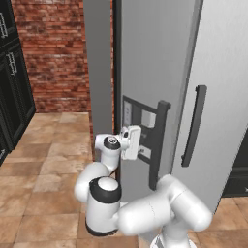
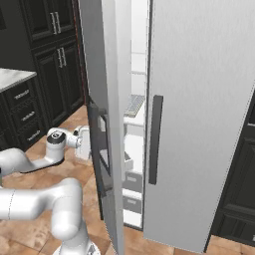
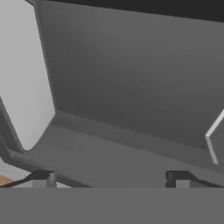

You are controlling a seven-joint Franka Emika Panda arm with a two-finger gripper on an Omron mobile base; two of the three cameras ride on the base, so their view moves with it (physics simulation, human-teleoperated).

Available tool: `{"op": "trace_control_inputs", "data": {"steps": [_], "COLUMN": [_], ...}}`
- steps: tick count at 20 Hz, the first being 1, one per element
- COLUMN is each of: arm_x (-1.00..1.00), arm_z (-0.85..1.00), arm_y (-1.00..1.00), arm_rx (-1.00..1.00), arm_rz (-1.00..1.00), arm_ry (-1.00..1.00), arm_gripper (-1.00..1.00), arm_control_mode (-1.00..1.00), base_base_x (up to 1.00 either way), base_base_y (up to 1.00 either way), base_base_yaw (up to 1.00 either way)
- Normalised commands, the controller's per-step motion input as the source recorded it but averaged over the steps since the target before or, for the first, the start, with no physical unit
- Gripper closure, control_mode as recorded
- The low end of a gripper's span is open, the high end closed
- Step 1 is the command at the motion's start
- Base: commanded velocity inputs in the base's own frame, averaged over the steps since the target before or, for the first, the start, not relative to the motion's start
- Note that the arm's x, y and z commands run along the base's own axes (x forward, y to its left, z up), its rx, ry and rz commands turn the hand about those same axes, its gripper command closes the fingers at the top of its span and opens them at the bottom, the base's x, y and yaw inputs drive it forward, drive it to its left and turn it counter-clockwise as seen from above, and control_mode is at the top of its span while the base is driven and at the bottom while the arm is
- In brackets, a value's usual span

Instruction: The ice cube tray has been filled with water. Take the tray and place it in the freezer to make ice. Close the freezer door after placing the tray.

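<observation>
Right base view looks past the half-open freezer door (image 2: 102, 124) into the freezer (image 2: 133, 149), where the ice cube tray (image 2: 134, 104) lies flat on a white shelf, a pale grey grid. Left base view instead shows that door's outer face, with its recessed dispenser panel (image 1: 140, 131) and dark bar handle (image 1: 159, 143). My gripper (image 3: 111, 177) sits close against the panel, its jaws spread wide and holding nothing. Terracotta floor tiles (image 1: 43, 179) lie at seven o'clock, a brick wall (image 1: 53, 53) at ten.
</observation>
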Motion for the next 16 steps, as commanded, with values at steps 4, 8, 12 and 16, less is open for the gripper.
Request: {"op": "trace_control_inputs", "data": {"steps": [4, 8, 12, 16], "arm_x": [0.11, 0.35, 0.56, 0.65], "arm_z": [0.0, 0.0, 0.0, 0.0], "arm_y": [-0.55, -0.54, -0.53, -0.61], "arm_rx": [0.0, 0.0, 0.02, 0.06], "arm_rz": [0.0, 0.04, 0.12, 0.22], "arm_ry": [0.06, 0.08, 0.08, 0.04], "arm_gripper": [-1.0, -1.0, -1.0, -1.0], "arm_control_mode": [-1.0, -1.0, -1.0, -1.0], "base_base_x": [0.0, 0.0, 0.0, 0.0], "base_base_y": [0.0, 0.0, 0.0, 0.0], "base_base_yaw": [0.0, 0.0, 0.0, 0.0]}}
